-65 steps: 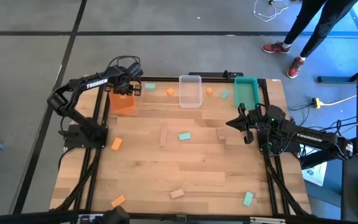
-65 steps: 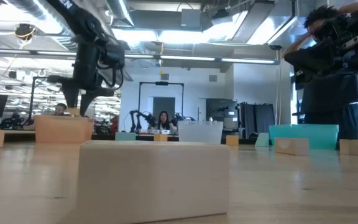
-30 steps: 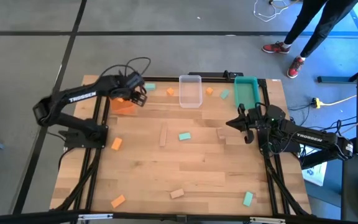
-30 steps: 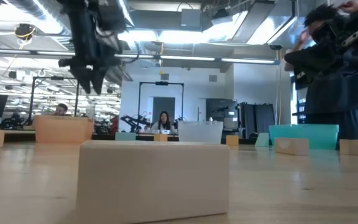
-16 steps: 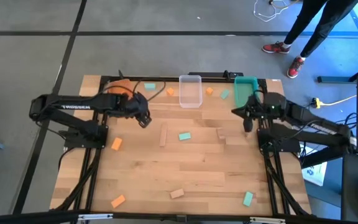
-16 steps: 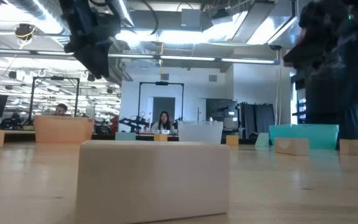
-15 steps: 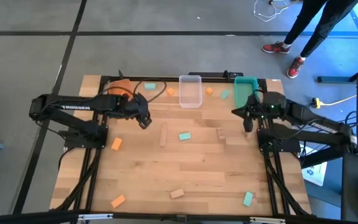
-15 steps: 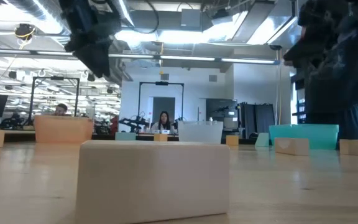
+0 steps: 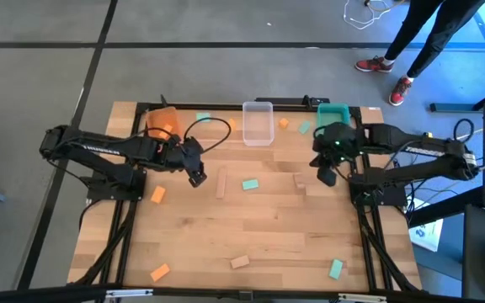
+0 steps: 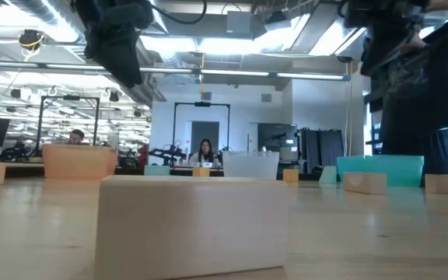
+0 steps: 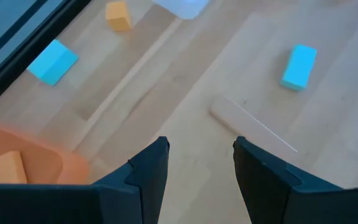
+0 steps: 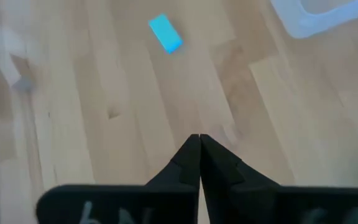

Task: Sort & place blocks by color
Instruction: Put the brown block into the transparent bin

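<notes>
Small orange, teal and plain wood blocks lie flat across the table. My left gripper (image 9: 197, 178) (image 11: 196, 149) hovers open over bare wood beside a long wood block (image 9: 221, 183) (image 11: 253, 127), with a teal block (image 9: 249, 183) (image 11: 299, 66) just beyond it. My right gripper (image 9: 325, 178) (image 12: 196, 142) is shut and empty, hovering near two wood blocks (image 9: 301, 181). An orange block (image 9: 166, 130) (image 11: 9, 167) lies inside the orange bin (image 9: 163, 126) (image 11: 36, 155). In the right wrist view a teal block (image 12: 165, 32) shows ahead.
The clear bin (image 9: 258, 123) and teal bin (image 9: 333, 118) stand at the far edge beside the orange bin. Loose blocks lie between the bins (image 9: 231, 124), at the left (image 9: 157, 194) and along the near edge (image 9: 239, 262). A person's legs (image 9: 411, 42) are beyond the table.
My left gripper has left the orange bin and moved toward the near edge and the table's middle, rising to hover beside the long wood block. My right arm has swung toward the far edge while its gripper has stayed near the wood blocks on the right.
</notes>
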Controlling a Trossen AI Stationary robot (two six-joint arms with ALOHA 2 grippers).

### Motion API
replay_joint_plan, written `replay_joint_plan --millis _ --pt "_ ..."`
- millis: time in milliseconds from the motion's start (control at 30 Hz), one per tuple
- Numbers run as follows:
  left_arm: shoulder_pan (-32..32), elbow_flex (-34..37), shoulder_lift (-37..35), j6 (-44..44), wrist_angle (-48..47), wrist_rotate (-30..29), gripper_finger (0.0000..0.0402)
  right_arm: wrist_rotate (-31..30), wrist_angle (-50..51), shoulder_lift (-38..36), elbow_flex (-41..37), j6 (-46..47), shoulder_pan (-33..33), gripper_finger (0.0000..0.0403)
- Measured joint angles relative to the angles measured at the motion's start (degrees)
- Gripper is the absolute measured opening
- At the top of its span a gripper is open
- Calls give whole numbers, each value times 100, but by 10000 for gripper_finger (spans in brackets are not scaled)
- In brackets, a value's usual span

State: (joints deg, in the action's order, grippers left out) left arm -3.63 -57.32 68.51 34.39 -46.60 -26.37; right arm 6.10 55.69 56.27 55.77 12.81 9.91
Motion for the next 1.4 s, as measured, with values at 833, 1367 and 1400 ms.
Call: replay_joint_plan --millis 833,1367,1400 --pt "-255 0 -31 -165 1 -4 170 303 779 1914 195 -2411 -539 144" --pt "-253 0 -31 -197 -1 9 170 101 -240 3232 -78 -2532 -651 144" --pt "-253 0 -31 -197 -3 9 170 101 -252 3304 -78 -2532 -651 144"
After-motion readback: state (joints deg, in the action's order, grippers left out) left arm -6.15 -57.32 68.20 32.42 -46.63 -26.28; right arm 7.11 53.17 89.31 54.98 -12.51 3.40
